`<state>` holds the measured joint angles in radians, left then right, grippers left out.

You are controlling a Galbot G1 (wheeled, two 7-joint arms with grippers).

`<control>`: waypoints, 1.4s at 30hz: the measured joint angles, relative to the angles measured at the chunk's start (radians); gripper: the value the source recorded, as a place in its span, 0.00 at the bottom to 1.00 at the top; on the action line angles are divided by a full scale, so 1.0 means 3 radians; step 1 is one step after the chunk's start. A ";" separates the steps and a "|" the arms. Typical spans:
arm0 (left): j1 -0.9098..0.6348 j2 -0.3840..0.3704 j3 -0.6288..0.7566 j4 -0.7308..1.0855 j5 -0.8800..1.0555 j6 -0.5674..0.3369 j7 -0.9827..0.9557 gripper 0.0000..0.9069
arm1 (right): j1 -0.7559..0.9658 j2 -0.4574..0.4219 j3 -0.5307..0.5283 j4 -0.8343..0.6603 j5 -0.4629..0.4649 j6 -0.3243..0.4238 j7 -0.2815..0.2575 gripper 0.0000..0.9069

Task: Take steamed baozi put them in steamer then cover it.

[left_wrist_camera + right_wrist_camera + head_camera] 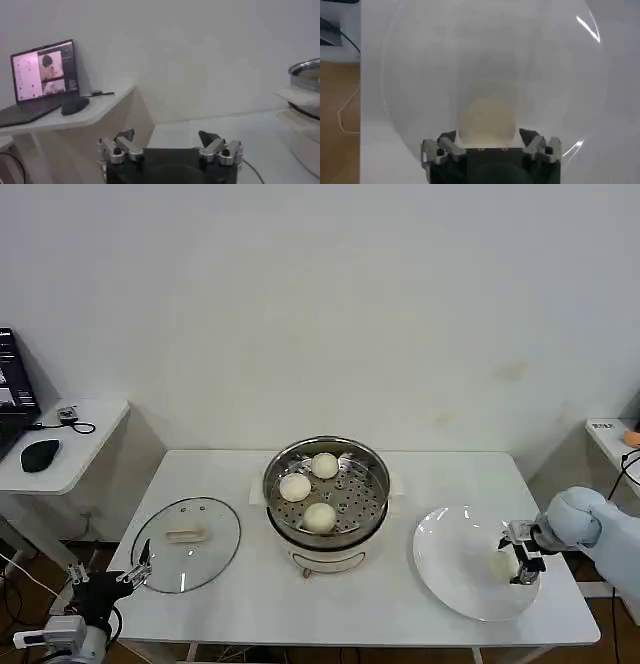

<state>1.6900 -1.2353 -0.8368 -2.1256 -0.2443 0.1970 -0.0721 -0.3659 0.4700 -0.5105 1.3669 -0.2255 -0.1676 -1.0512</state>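
Hovering right gripper over last baozi on plate — bun sits dead between my wide-spread fingers, straight ahead. Three buns already in steamer. Left gripper idles, fingers apart, beside cover on counter.

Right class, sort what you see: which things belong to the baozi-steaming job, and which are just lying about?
Job:
round cream-white baozi
shiny steel steamer
clear glass cover
flat white plate
right gripper, jaws either side of the last baozi
left gripper, open

Lying about:
black laptop
black mouse
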 measured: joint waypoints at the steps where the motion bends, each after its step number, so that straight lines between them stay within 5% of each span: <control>1: 0.0001 -0.0001 -0.0001 -0.0002 0.0000 0.0000 0.0000 1.00 | 0.0000 0.0004 0.0003 -0.0002 -0.0002 0.0000 -0.0001 0.82; 16: 0.0017 -0.0003 -0.0021 -0.0054 -0.0002 0.0000 0.0000 1.00 | 0.0211 -0.0097 -0.0070 0.0138 0.0104 -0.0089 -0.0111 0.74; 28: 0.0012 0.0005 -0.0014 -0.0081 -0.0004 -0.0006 0.0001 1.00 | 0.1126 -0.0189 -0.0414 0.0457 0.0486 -0.0243 -0.0165 0.76; 42: 0.0015 -0.0090 0.0006 -0.0134 0.0079 -0.0015 -0.0004 1.00 | 0.2541 0.0395 -0.1296 0.0685 0.1214 -0.0751 0.0101 0.77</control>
<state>1.6944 -1.2622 -0.8351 -2.1659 -0.2207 0.1925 -0.0733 0.3963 0.5884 -0.8994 1.5724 0.1388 -0.3929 -1.0208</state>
